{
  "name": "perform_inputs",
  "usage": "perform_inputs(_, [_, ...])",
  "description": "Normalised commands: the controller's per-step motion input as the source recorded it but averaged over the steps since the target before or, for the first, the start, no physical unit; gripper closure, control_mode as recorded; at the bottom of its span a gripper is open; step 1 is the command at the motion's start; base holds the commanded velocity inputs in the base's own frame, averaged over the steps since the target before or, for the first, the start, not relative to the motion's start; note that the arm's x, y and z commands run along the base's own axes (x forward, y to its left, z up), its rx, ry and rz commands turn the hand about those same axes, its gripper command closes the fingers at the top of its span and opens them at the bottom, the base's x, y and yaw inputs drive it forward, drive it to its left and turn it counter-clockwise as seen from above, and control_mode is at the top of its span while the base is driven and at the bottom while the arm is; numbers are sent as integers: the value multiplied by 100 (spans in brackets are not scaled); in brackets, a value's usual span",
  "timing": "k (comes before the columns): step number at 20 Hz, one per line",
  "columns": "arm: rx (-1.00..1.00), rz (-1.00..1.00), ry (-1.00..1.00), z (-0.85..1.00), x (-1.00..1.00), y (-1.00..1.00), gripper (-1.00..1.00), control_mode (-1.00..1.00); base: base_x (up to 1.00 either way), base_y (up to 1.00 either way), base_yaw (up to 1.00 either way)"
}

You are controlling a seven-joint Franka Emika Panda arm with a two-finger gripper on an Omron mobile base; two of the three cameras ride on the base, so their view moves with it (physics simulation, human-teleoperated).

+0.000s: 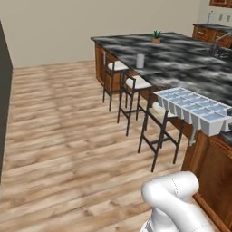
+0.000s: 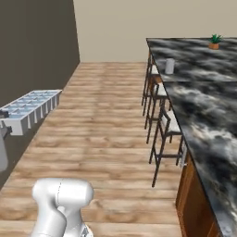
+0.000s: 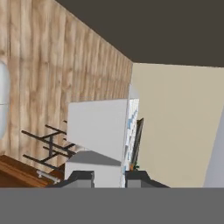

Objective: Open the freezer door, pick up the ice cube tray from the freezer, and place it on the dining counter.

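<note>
Wooden flooring fills the background while the ice cube tray [image 1: 195,108], clamped end-on between the gripper [image 3: 109,175] fingers, hangs at centre right beside the dining counter [image 1: 181,63]; only placement remains.

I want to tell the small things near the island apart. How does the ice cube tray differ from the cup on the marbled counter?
The ice cube tray is long, flat and split into pale blue cells; the cup is a plain grey upright cylinder. The tray is held up in the air, level, beside the dining counter; the cup stands on the counter near its edge, above the stools. Both are pale and small.
</note>
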Motion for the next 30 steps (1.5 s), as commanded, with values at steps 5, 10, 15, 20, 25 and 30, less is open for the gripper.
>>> perform_inputs(5, [0,0,0,0,0,0,100,100,90,0,-38])
perform_inputs(10, [0,0,0,0,0,0,100,100,80,0,-45])
perform_inputs(15, [0,0,0,0,0,0,100,100,73,0,-46])
perform_inputs(20, [0,0,0,0,0,0,100,100,69,0,-46])
perform_inputs(25, [0,0,0,0,0,0,100,100,65,0,-48])
perform_inputs(30, [0,0,0,0,0,0,100,100,66,0,-49])
